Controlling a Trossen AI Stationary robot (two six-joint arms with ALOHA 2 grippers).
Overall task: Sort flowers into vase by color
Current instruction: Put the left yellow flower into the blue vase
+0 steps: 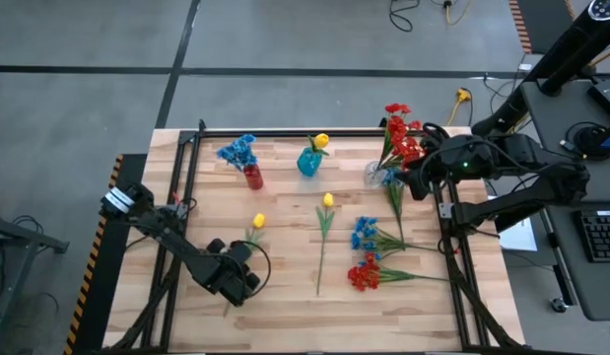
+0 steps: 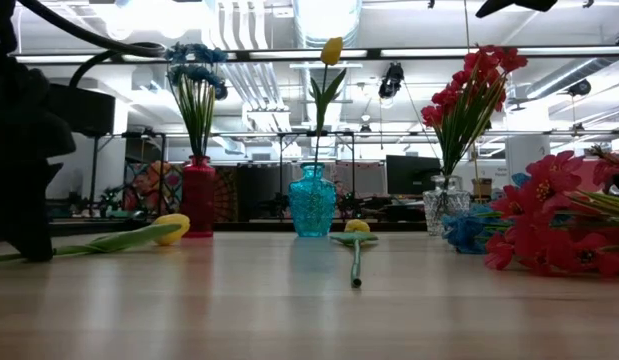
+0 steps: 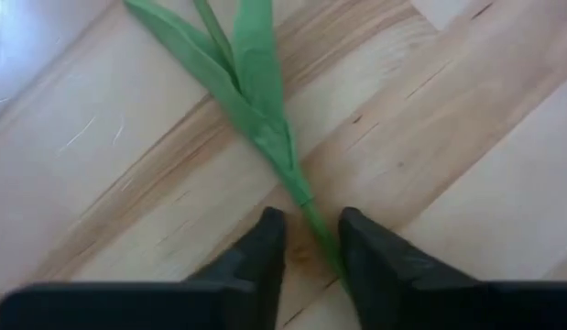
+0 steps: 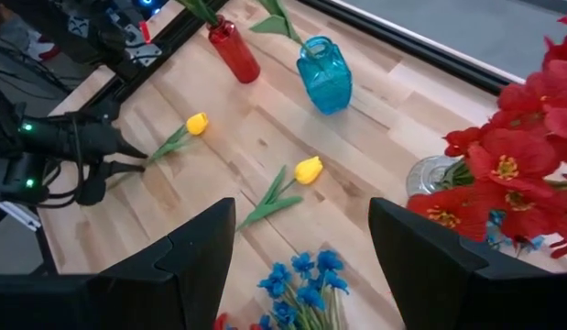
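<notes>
A yellow flower (image 1: 258, 221) lies flat on the wooden table (image 1: 285, 316) at the near left, its green stem (image 3: 309, 209) running toward the near edge. My left gripper (image 3: 310, 240) points steeply down over the lower stem, one finger on each side of it, with a narrow gap still open. A second yellow flower (image 1: 327, 200), a blue spray (image 1: 364, 235) and a red spray (image 1: 364, 274) lie right of centre. My right gripper (image 4: 301, 266) hangs open and empty, raised beside the clear vase (image 1: 376, 174). My left gripper comes at the stem from above, its fingers (image 3: 265, 246) on either side of it. The stem (image 3: 321, 236) runs close along the inner side of one finger. I cannot tell whether either finger touches it. The flower lies flat on the table.
Along the far edge stand a red vase (image 1: 252, 177) with blue flowers, a blue vase (image 1: 308, 163) with a yellow flower, and the clear vase with red flowers (image 1: 401, 133). A black frame (image 1: 285, 134) borders the table.
</notes>
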